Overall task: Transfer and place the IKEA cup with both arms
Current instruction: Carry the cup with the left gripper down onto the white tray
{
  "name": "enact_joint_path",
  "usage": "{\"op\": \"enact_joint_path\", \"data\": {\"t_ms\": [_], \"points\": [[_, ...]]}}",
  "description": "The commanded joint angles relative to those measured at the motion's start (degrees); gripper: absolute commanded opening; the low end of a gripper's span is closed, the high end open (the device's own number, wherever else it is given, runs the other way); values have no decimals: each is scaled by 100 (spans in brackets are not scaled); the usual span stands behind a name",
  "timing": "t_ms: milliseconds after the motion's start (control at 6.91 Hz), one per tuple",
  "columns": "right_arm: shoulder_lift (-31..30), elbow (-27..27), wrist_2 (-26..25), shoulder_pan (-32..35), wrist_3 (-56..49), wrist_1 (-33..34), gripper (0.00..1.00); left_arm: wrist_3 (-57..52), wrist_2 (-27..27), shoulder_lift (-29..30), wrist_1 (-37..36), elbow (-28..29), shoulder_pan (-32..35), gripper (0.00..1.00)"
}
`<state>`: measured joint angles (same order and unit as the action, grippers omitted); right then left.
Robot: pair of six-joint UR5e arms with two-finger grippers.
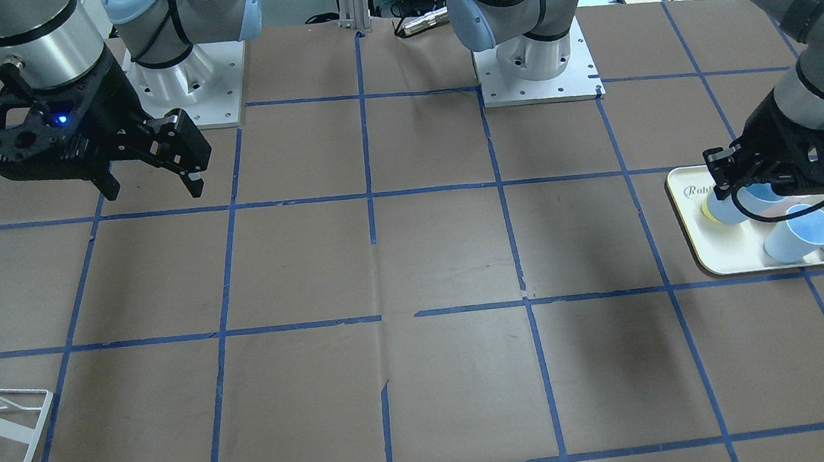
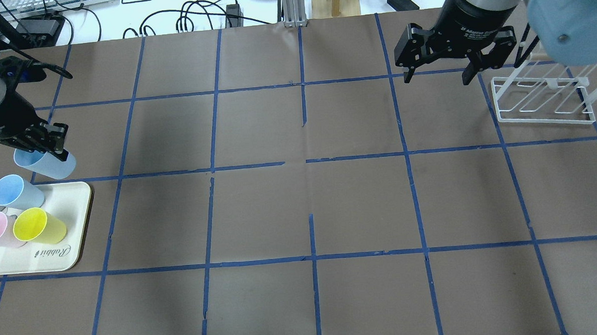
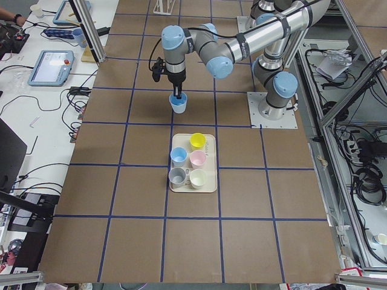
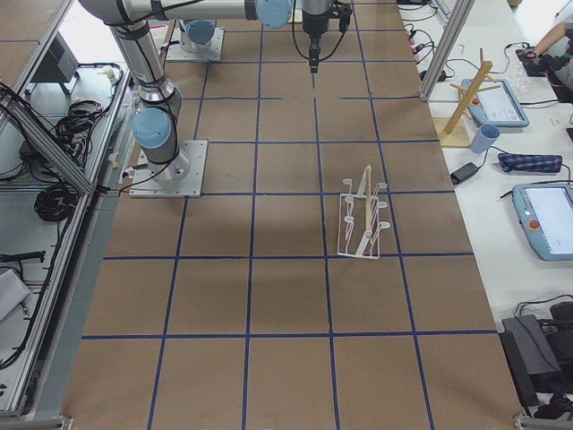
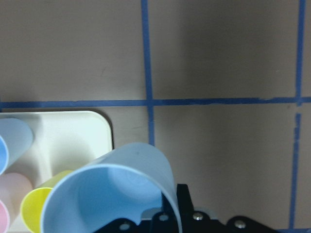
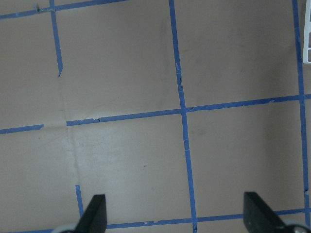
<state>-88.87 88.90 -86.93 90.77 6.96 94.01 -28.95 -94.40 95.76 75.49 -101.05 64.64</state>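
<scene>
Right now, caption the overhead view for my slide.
Left end effector holds blue cup beside tray; right end effector hangs open near rack.

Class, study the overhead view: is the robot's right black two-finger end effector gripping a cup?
No, the right black two-finger end effector is open, its jaws spread with nothing between them.

You see the worktop [image 2: 300, 212] from over the robot's shoulders, from across it, and from both ends. Each wrist camera looks down close past its fingers [image 6: 95, 216]; overhead and front share the tray [image 2: 76, 212] beside the left fingers [image 2: 55, 143].
</scene>
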Motion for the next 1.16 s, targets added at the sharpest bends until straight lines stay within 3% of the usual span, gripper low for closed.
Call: {"op": "enact_joint_path", "data": {"t_ms": [0,579,1013], "points": [[2,22,0,2,-19,3,100,-208,-456,442,-472,-38,-39,0],[10,22,-8,2,-37,3,100,-760,-465,1198,-1086,-134,-618,0],[10,30,0,2,-19,3,100,-857,-483,1314,-1730,-617,-646,0]]}}
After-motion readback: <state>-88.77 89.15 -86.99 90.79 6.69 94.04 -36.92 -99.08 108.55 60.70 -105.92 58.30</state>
